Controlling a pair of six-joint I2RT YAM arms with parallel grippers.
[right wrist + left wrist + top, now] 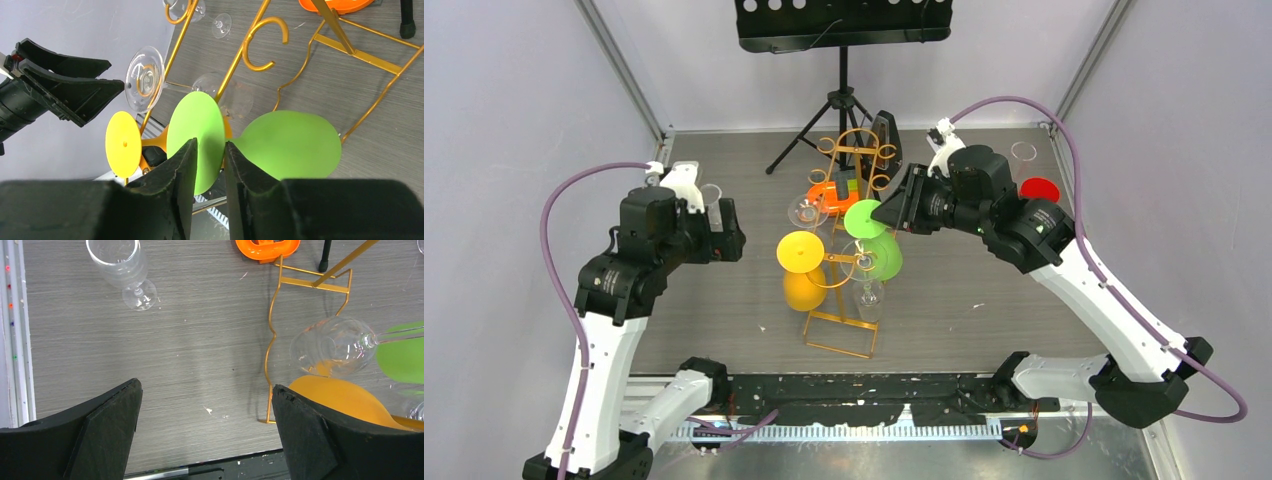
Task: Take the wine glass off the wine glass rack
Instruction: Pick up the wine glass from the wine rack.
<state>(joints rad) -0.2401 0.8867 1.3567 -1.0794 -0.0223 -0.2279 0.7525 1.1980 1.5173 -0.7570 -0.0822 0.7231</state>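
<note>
Right wrist view: the right gripper (210, 145) has its two black fingers (175, 170) drawn close, a narrow gap between them, at the lower edge of the round green foot (197, 120) of the green wine glass (290, 145). Whether the pads already press on that foot I cannot tell. The green glass hangs on its side on the gold wire rack (360, 54), its bowl to the right of the foot. Just left of it hangs a yellow glass (123, 145), and above that a clear glass (145, 77) on the same rail.

From the top camera, the rack stands in the middle of the grey table (984, 300), between both arms, with a black music stand (844, 25) behind it. A glass with a red foot (1036, 185) stands behind the right arm.

The left gripper (207, 390) is spread wide and holds nothing; it hangs over bare table, left of the rack's base. Another clear glass (122, 265) stands upright on the table ahead of it.
</note>
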